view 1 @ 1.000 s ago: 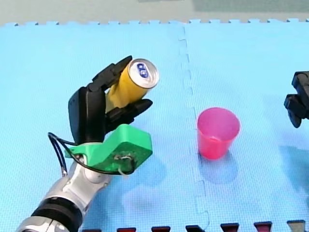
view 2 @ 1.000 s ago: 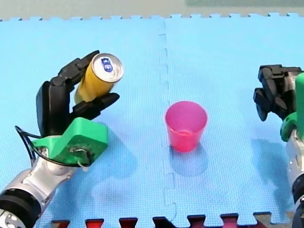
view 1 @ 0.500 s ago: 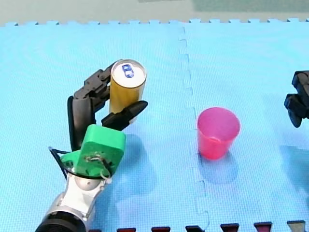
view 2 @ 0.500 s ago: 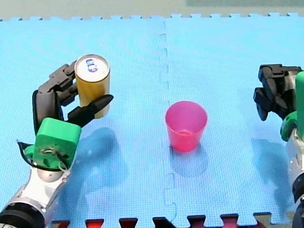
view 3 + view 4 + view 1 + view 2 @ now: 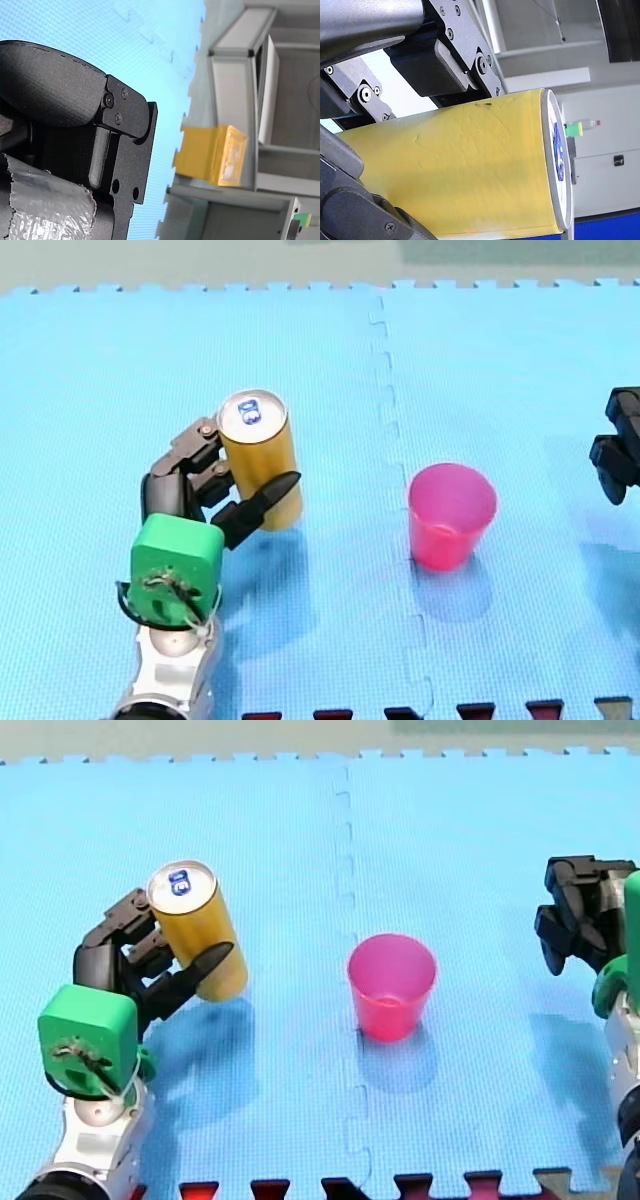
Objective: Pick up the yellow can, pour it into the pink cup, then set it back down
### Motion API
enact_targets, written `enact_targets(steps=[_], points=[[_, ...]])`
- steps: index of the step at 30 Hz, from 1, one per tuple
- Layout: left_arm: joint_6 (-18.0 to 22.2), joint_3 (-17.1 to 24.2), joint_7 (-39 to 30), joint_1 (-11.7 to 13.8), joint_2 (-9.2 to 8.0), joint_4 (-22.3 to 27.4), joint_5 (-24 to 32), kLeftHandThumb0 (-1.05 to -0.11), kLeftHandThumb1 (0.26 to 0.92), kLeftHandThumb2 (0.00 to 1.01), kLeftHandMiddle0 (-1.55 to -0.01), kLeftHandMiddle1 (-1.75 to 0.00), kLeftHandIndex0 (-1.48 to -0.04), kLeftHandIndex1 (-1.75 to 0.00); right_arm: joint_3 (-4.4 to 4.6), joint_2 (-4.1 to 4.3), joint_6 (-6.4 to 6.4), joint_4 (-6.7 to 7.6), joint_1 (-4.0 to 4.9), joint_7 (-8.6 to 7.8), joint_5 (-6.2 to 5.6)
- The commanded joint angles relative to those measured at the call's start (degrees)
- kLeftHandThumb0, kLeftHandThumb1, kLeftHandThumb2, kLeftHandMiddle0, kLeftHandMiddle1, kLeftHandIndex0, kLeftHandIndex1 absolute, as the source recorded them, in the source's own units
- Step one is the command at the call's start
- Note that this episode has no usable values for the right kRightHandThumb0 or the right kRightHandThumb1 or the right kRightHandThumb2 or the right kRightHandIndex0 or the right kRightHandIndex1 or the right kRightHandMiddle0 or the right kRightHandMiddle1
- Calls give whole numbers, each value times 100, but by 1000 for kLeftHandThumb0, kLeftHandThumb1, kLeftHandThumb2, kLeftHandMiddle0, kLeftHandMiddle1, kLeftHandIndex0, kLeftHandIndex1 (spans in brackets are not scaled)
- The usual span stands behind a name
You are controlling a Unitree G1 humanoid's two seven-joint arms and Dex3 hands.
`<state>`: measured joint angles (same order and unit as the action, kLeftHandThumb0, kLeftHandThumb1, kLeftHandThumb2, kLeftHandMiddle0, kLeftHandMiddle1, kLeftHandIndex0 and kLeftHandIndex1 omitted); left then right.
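While left hand (image 5: 192, 485) grips yellow can (image 5: 262, 465), fingers wrapped round its side, can leans slightly off upright over left part of blue mat (image 5: 330, 370); base contact with mat unclear. Pink cup (image 5: 450, 515) upright, right of can, well apart. Right hand (image 5: 578, 920) curled, empty, at mat's right edge.
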<state>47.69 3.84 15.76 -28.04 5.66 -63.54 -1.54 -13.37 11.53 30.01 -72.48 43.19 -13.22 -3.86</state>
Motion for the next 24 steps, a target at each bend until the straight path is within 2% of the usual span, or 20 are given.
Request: enact_targets(steps=[1, 15, 24], points=[[16, 14, 35, 29, 27, 31, -47, -380, 805, 0, -1303, -4, -1186, -1, -7, 27, 5, 16, 3, -1, -9], [-106, -104, 260, 244, 180, 134, -419, -355, 801, 1, -1316, -6, -1184, 0, -24, 39, 12, 27, -17, -56, -43], [-209, -257, 433, 341, 179, 132, -682, -353, 807, 2, -1324, -6, -1180, 0, -31, 57, 61, 19, -46, -83, -39]])
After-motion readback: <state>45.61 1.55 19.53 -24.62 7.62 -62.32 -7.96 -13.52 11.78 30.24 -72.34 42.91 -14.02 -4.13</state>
